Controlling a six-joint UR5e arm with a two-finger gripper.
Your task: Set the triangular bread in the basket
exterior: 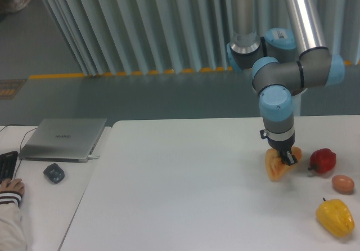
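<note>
The triangular bread [275,167] is an orange-tan wedge resting on the white table [180,195] at the right. My gripper [285,158] points down and is shut on the bread's upper part, its dark fingers [289,157] pressed against the wedge. The bread tilts, its point toward the lower left. No basket shows in this view.
A red pepper [323,160] lies just right of the bread, a small brownish egg-shaped thing [343,183] beyond it, and a yellow bell pepper [335,217] near the front right. A laptop [63,138], a mouse [54,173] and a person's hand [11,188] are on the left desk.
</note>
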